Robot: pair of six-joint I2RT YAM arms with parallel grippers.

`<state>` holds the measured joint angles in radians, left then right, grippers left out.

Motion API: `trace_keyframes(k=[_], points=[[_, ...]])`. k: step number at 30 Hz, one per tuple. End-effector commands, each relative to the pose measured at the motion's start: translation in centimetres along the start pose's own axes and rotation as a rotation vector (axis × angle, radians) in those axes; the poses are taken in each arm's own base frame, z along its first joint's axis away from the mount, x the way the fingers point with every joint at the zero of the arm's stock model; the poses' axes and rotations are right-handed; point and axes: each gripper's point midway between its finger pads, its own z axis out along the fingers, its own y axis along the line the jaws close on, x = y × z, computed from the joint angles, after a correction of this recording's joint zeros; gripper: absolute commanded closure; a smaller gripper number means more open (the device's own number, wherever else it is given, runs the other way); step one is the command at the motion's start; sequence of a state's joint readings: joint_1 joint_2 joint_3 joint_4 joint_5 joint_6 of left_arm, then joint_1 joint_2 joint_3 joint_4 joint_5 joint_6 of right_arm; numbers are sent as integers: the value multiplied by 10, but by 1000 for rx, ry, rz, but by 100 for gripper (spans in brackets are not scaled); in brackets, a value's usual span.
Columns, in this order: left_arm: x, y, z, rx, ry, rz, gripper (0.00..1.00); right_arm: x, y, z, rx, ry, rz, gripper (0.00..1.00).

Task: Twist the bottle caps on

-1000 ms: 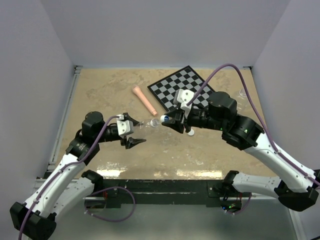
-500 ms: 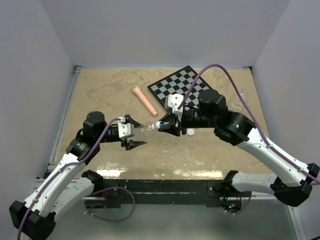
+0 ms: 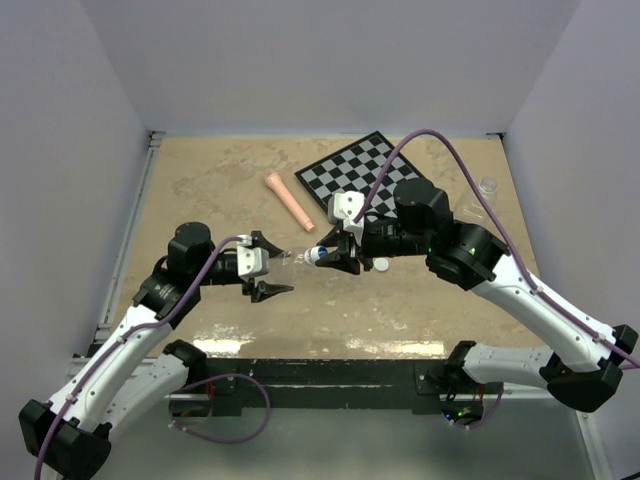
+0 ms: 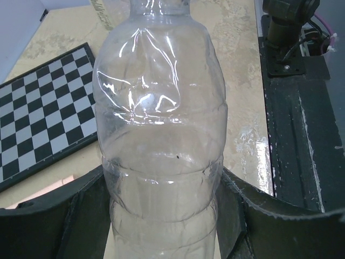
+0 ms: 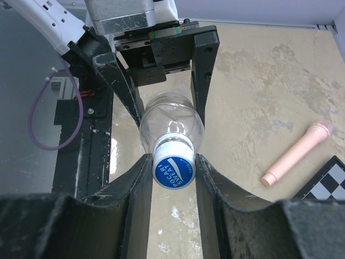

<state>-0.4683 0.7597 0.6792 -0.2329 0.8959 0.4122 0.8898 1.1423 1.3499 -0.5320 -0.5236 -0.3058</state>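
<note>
1. The blue cap [image 5: 173,167], with white lettering on its top, sits pressed over the mouth of the clear bottle [image 5: 171,127]. I cannot tell whether its threads have caught.
2. The right gripper [image 3: 335,257] is closed tight on that cap, one dark finger [image 5: 137,189] against each side of it.
3. The clear bottle lies level above the table [image 3: 210,190], near the middle. Its neck points toward 3 o'clock and its body runs out to 9 o'clock from the cap.
4. The left gripper [image 3: 274,264] grips the bottle's lower body, partly open around it. Its wrist view shows a black finger [image 4: 59,216] touching each flank of the ribbed plastic.
5. The two grippers face each other nose to nose, with the bottle and cap between them.
6. The white cap [image 3: 381,265] lies flat on the table just past the right gripper, at about 3 o'clock from the blue cap.
7. A pink stick [image 3: 290,200] lies on the table at about 11 o'clock, apart from both grippers.
8. A chessboard [image 3: 365,175] lies at about 1 o'clock, turned corner-on, partly under the right arm.
9. Well off at 2 o'clock, by the right wall, stands a tiny clear bottle [image 3: 488,185], too small to make out further.
</note>
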Motion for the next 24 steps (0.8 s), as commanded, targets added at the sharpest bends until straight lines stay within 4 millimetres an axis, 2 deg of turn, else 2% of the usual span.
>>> trace_keyframes(k=[1, 17, 24], points=[[-28, -4, 0, 56, -56, 91, 90, -1, 7, 3, -58, 6, -14, 93], [-40, -8, 3, 99, -86, 110, 98, 8, 15, 10, -106, 23, 14, 93], [-48, -7, 1, 62, -115, 137, 100, 23, 11, 19, -87, 63, 81, 97]])
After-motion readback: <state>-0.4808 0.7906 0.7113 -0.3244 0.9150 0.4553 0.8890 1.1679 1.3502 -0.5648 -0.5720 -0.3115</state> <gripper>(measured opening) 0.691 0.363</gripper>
